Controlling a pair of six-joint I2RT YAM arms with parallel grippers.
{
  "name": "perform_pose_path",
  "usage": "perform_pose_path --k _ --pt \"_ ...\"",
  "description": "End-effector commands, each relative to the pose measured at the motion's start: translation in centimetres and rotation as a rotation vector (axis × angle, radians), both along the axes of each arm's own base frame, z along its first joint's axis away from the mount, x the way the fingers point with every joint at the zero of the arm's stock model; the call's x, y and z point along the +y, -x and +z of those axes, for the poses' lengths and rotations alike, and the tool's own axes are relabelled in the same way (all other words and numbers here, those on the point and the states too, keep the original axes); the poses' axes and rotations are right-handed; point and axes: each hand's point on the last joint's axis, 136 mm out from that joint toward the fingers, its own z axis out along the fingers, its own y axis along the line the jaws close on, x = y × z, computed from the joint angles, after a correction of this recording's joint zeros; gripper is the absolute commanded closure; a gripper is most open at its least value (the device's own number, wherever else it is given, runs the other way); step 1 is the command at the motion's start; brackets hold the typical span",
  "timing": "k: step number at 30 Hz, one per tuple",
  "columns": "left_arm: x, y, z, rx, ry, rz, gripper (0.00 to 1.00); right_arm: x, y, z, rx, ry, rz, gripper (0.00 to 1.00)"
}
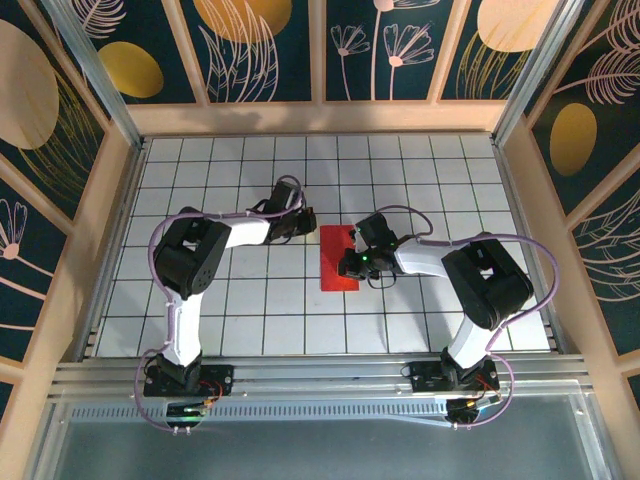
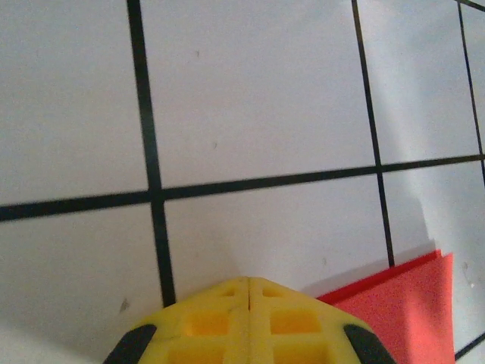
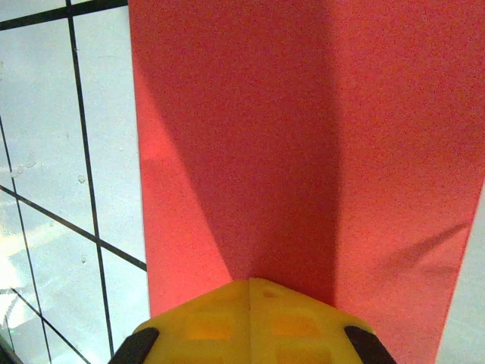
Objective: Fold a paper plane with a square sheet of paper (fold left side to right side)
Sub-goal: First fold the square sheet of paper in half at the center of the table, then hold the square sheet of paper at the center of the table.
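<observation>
Both closed and empty, left gripper point(image 2: 248, 282) sits beside the paper point(image 1: 332, 270), right gripper point(image 3: 248, 282) above it; thin, light, floppy, it seems best pinched at an edge.

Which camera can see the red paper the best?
The top external view: the red paper lies there nearly whole, a tall rectangle on the tiles, the right gripper over its right edge. The right wrist view sees it close, edges cut off. The left wrist view catches one corner.

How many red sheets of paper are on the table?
1. The red paper lies at the centre of the table, under the right hand; none seems hidden.
</observation>
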Motion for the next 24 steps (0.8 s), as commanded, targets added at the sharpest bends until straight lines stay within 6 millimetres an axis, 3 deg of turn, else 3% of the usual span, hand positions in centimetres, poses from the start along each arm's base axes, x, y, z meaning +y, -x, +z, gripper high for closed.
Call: perform_pose_path --k 1,4,8,12,14,15,20,24 --pt "1.2 1.3 3.9 -0.070 0.005 0.000 1.00 -2.6 2.9 -3.8 0.127 0.147 -0.018 1.00" --pt "1.0 4.0 5.7 -0.053 0.081 -0.029 1.00 -2.3 2.5 -3.5 0.120 0.142 -0.020 1.00" --pt "-0.6 9.3 4.9 0.037 0.139 -0.106 1.00 -2.4 2.4 -3.5 0.115 0.143 -0.026 1.00" --pt "-2.5 12.1 4.0 0.110 0.180 -0.141 1.00 -2.4 2.6 -3.6 0.116 0.136 -0.031 1.00" --pt "-3.2 12.1 4.3 0.099 0.199 -0.151 1.00 -2.2 2.7 -3.6 0.117 0.130 -0.028 1.00" --pt "-3.2 11.9 3.2 0.117 0.179 -0.142 1.00 -2.2 2.8 -3.7 0.118 0.132 -0.026 1.00" --pt "-4.2 10.1 2.7 0.103 0.143 -0.151 1.00 -2.3 2.9 -3.9 0.123 0.135 -0.021 1.00" --pt "-3.9 8.6 1.4 0.114 0.071 -0.096 1.00 -2.3 2.8 -3.9 0.123 0.136 -0.023 1.00"
